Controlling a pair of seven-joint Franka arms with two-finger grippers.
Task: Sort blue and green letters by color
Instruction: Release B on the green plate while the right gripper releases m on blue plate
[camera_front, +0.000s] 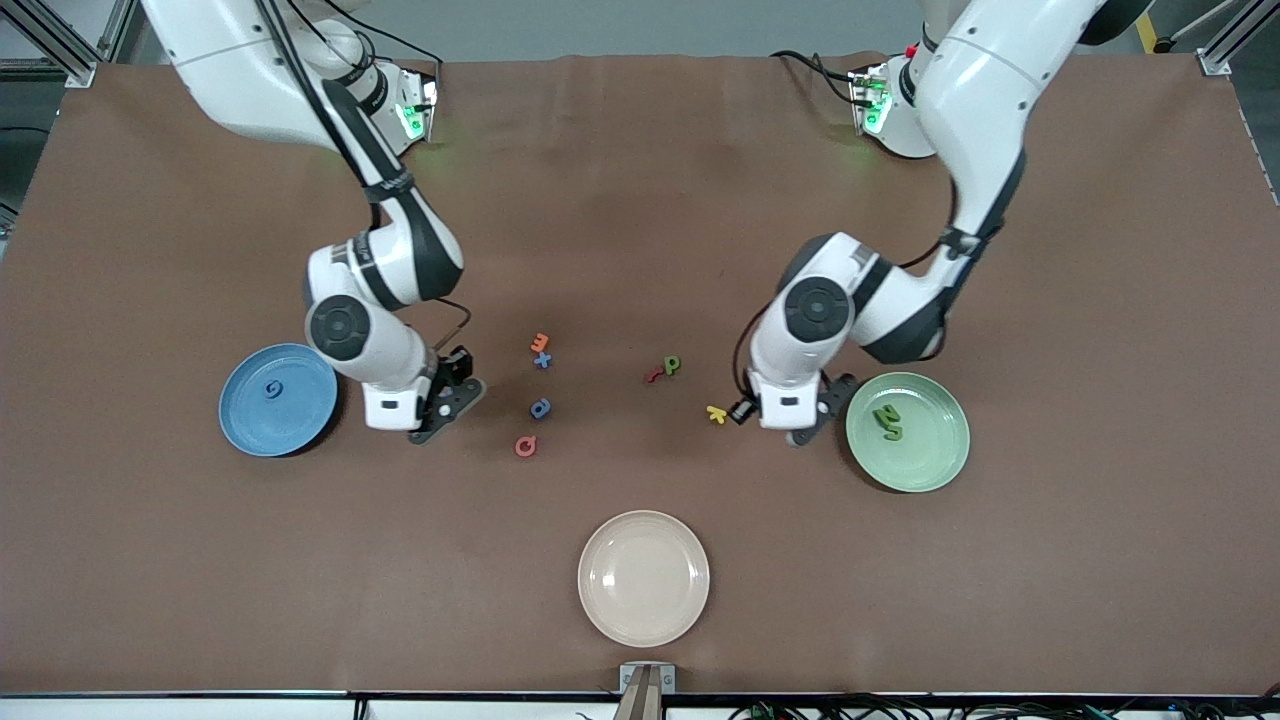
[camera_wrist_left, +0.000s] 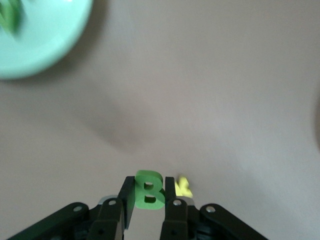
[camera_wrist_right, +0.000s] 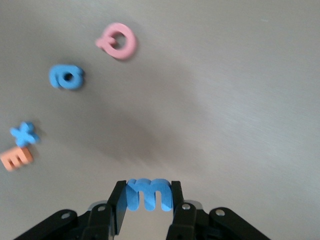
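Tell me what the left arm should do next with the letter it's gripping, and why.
Probably carry it over the green plate and release. The left gripper is shut on the green B, and the plate right beside it already holds green letters.

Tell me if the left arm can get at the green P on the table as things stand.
Probably not yet. The left gripper is shut on the green B, so it has no free grip. The green P lies uncovered on the table, beside a red letter.

We see the green plate (camera_wrist_left: 35, 37) cut off at the left wrist view's edge, the letters (camera_wrist_left: 11, 17) on it blurred.
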